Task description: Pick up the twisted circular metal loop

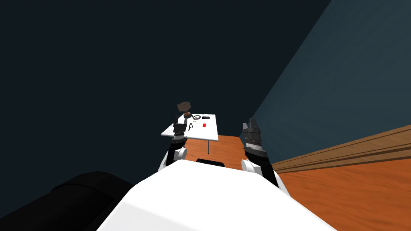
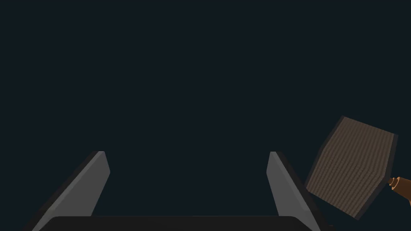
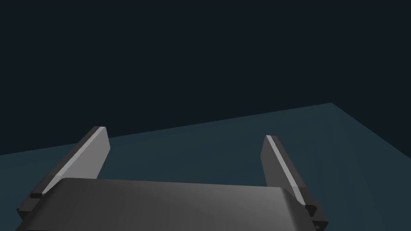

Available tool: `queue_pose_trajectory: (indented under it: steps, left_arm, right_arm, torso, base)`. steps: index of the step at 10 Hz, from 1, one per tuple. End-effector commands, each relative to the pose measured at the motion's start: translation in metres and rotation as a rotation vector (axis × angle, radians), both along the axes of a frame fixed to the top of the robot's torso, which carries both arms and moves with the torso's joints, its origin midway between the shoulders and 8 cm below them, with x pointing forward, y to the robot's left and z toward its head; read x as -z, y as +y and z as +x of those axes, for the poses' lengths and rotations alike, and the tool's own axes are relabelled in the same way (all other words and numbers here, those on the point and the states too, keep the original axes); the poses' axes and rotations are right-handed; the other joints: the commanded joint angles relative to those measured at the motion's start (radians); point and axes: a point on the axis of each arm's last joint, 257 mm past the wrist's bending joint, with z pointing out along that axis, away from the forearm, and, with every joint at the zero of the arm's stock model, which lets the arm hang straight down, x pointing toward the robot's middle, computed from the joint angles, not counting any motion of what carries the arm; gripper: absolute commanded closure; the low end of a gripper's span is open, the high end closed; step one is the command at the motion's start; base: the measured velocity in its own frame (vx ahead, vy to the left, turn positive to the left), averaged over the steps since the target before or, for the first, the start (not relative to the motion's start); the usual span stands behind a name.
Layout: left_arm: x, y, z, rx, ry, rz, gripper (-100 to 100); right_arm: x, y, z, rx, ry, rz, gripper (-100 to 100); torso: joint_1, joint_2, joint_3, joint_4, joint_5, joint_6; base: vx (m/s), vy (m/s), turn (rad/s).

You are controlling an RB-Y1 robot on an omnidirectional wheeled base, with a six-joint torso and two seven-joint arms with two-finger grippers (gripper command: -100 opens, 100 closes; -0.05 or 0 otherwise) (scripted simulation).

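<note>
A small dark ring with a pale middle, the loop (image 1: 196, 117), lies toward the far side of a small white table (image 1: 212, 134). My left gripper (image 1: 179, 121) is raised over the table's near left part, short of the loop and to its left. In the left wrist view this gripper (image 2: 188, 160) stands open with nothing between its fingers (image 2: 98, 176). My right gripper (image 1: 249, 124) hangs in the air to the right of the table, off its edge. Seen from its own wrist, the right gripper (image 3: 184, 138) is also open and holds nothing.
A lamp with a brown ribbed shade (image 1: 183, 106) (image 2: 353, 164) stands at the table's far left, close to my left gripper. On the table also lie a red piece (image 1: 204, 125), a black flat item (image 1: 206, 118) and a black A-shaped thing (image 1: 190, 126). A wooden floor (image 1: 361, 192) and dark walls surround it.
</note>
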Motion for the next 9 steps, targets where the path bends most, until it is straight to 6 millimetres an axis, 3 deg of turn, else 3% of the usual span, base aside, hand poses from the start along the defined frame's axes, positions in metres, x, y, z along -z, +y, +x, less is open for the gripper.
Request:
queue_pose_trajectory:
  steps: [1,9]
  left_arm:
    - [0.006,0.001,0.000,0.010,0.017,0.040,-100]
    - [0.054,0.031,-0.006,0.014,0.150,0.199,-100]
  right_arm:
    - [0.000,0.000,0.000,0.000,0.000,0.000,0]
    - [0.000,0.000,0.000,0.000,0.000,0.000,0]
  torso:
    - [0.000,0.000,0.000,0.000,0.000,0.000]
    - [0.003,0.003,0.002,0.001,0.001,0.000]
  base:
    - [-0.024,0.014,-0.030]
    - [-0.051,0.043,-0.084]
